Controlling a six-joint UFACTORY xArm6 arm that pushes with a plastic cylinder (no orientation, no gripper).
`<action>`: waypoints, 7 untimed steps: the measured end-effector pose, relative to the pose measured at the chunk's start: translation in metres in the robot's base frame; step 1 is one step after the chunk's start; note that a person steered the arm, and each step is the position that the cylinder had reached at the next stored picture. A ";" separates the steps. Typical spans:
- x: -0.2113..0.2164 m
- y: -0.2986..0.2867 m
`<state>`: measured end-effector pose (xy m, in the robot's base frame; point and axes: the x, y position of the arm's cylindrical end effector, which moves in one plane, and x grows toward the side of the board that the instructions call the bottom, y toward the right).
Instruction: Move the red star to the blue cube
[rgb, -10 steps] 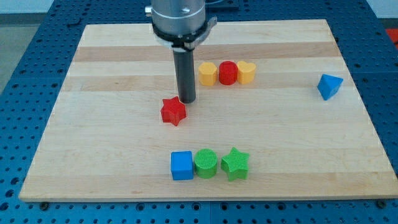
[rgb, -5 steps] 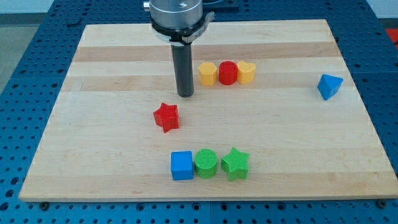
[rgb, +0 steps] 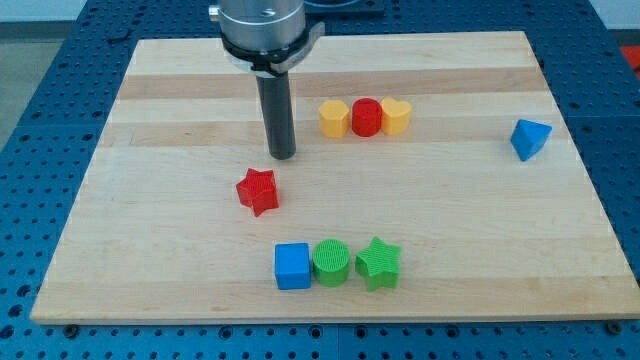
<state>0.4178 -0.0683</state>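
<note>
The red star (rgb: 257, 191) lies on the wooden board, left of the middle. The blue cube (rgb: 292, 266) sits near the view's bottom, below and a little right of the star, at the left end of a row. My tip (rgb: 283, 155) stands above and slightly right of the red star, with a small gap between them.
A green cylinder (rgb: 331, 263) and a green star (rgb: 378, 263) sit in a row right of the blue cube. A yellow block (rgb: 334, 118), a red cylinder (rgb: 366, 117) and a yellow heart (rgb: 396, 116) form a row right of my tip. A blue triangular block (rgb: 529, 139) lies at the far right.
The red star has slid down and to the left. My tip has moved left and slightly up, away from the star.
</note>
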 end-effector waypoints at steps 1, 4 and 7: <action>0.016 -0.005; 0.066 -0.025; 0.073 -0.072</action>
<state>0.4910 -0.1405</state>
